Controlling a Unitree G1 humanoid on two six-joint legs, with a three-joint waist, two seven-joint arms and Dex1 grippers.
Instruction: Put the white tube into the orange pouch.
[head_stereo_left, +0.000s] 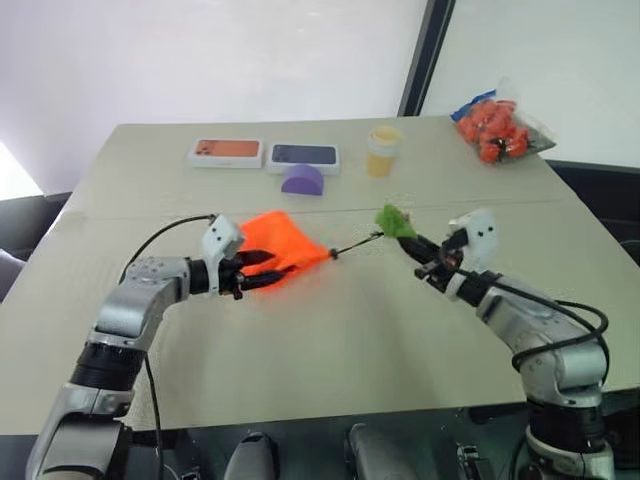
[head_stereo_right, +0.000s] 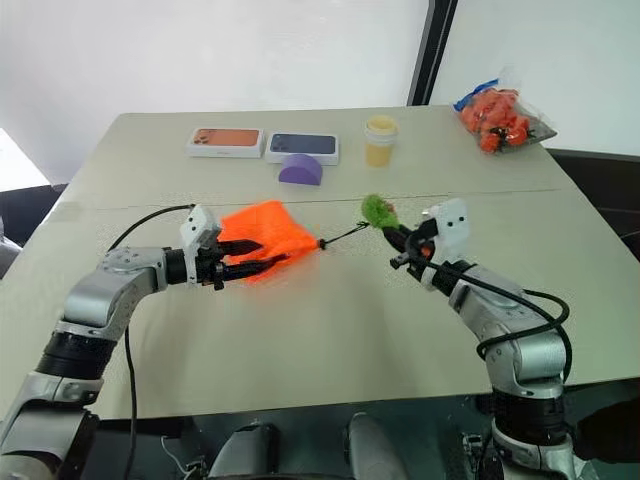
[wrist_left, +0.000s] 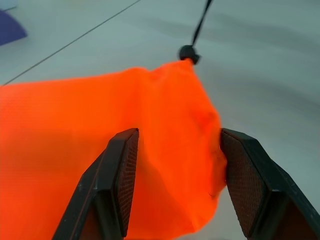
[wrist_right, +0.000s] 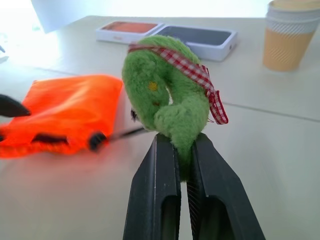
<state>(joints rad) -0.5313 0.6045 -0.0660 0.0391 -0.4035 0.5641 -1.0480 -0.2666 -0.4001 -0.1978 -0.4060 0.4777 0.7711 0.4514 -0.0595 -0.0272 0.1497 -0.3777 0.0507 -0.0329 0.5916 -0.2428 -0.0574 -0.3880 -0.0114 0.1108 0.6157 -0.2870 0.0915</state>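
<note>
The surface (head_stereo_left: 330, 340) carries two phone boxes (head_stereo_left: 265, 153), a purple dome (head_stereo_left: 302, 179), a yellow cup (head_stereo_left: 383, 150) and a clear bag of orange items (head_stereo_left: 497, 125) along its far side. Nearer, the pouch (head_stereo_left: 280, 245) sits at the left gripper (head_stereo_left: 250, 272), its fingers (wrist_left: 122, 175) part open by the fabric and not holding it. From the pouch's gathered neck a black cord (head_stereo_left: 355, 243) runs taut toward the right gripper (wrist_right: 182, 155), whose fingers are pressed together on the green ring (wrist_right: 167, 95). So the pouch's long axis lies between the two hands, mouth toward the right arm. The tube cannot be made out anywhere; it may already be inside the pouch, with the neck drawn closed.
</note>
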